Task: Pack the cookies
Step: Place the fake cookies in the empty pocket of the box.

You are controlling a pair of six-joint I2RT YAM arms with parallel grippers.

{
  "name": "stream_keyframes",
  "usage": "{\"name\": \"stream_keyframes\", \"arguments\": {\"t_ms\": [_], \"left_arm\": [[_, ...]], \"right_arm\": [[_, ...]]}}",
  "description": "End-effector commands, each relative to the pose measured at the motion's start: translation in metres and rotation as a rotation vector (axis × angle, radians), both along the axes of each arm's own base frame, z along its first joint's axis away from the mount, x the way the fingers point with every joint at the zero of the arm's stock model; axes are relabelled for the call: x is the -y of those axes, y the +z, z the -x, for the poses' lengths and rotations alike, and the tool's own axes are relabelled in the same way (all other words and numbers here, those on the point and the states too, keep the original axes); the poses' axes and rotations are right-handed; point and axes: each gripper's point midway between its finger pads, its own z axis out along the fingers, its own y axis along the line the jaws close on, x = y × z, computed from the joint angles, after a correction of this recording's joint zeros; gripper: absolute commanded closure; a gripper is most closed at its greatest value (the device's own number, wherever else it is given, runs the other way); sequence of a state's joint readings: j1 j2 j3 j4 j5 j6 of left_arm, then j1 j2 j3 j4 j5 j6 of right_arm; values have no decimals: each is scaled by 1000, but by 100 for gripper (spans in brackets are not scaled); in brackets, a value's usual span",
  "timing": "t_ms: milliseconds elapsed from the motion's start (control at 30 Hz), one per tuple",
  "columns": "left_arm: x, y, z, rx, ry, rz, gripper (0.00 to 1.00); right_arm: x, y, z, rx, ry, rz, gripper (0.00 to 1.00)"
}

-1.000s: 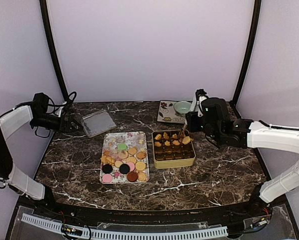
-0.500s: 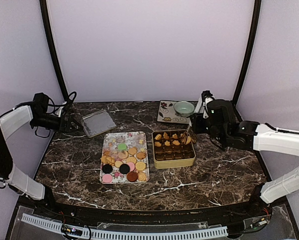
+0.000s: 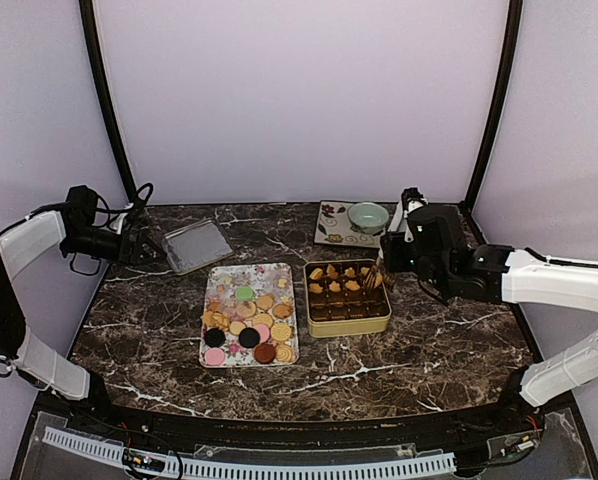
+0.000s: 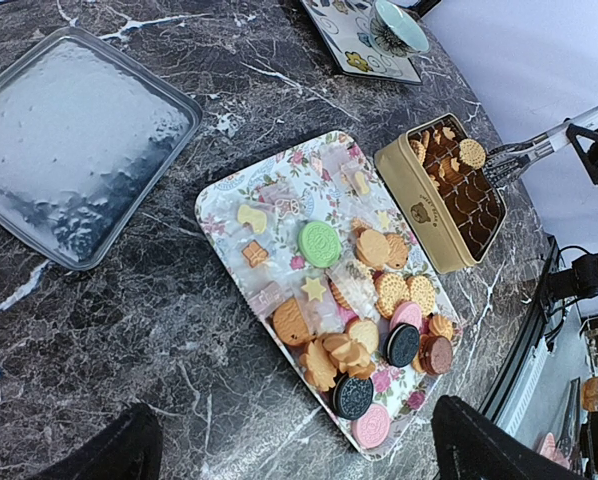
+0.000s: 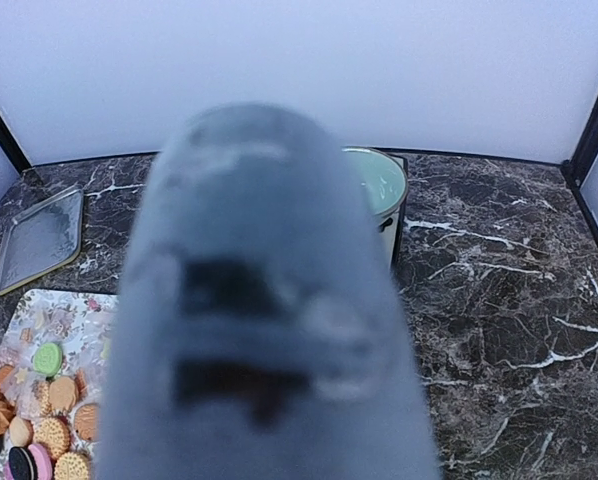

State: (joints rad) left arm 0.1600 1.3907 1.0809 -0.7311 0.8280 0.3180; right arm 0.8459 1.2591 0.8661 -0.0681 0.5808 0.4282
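1. Cookies (image 3: 247,318) mostly lie on the flowery tray (image 3: 229,277) at mid-table: tan ones, plus pink, green and dark discs.
2. Several already sit in the two far rows of the gold tin (image 3: 349,329), just right of the tray. Its nearer compartments look empty.
3. My right gripper (image 3: 391,258) is clenched on tongs (image 4: 519,158), whose tips hang over the tin's far right corner.
4. My left gripper (image 3: 139,247) stands released at far left, beside a silver lid (image 3: 197,245).
5. I judge packing well under way, with most cookies left to move.
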Motion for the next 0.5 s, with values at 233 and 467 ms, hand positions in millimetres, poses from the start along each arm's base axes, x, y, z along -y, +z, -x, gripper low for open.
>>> {"name": "stream_keyframes", "arguments": {"t_ms": [233, 467], "left_arm": [[1, 11, 4, 24, -6, 10, 4], [1, 10, 5, 25, -7, 7, 4]], "right_arm": [[-7, 15, -8, 49, 5, -82, 56], [-11, 31, -9, 85, 24, -99, 56]]}}
